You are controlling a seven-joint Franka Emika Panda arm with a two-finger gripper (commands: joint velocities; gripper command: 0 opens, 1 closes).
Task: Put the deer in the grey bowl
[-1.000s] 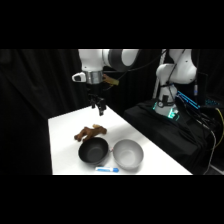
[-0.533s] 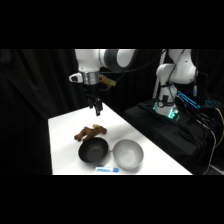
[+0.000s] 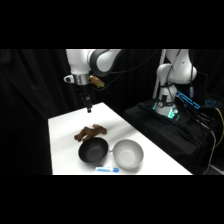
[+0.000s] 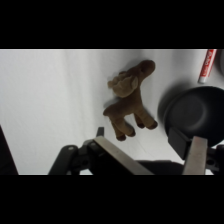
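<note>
The deer [image 3: 90, 132] is a small brown toy lying on its side on the white table, just behind the black bowl [image 3: 93, 151]. The grey bowl [image 3: 128, 154] sits to the right of the black one, with a narrow gap between them. My gripper [image 3: 89, 105] hangs above the table's far part, behind and above the deer, touching nothing. In the wrist view the deer [image 4: 131, 97] lies beyond my open gripper [image 4: 159, 157], with nothing between the fingers [image 4: 197, 154]. The black bowl [image 4: 197, 115] shows at the right; only a sliver of the grey bowl is in that view.
A small marker [image 3: 107, 170] lies at the table's front edge before the bowls; in the wrist view another, red marker [image 4: 206, 65] lies past the black bowl. The arm's base [image 3: 170, 90] and dark equipment with lights stand at the right, beside the table [image 3: 65, 150].
The gripper has drifted left, towards the table's far left part, staying at about the same height. Deer and bowls have not moved.
</note>
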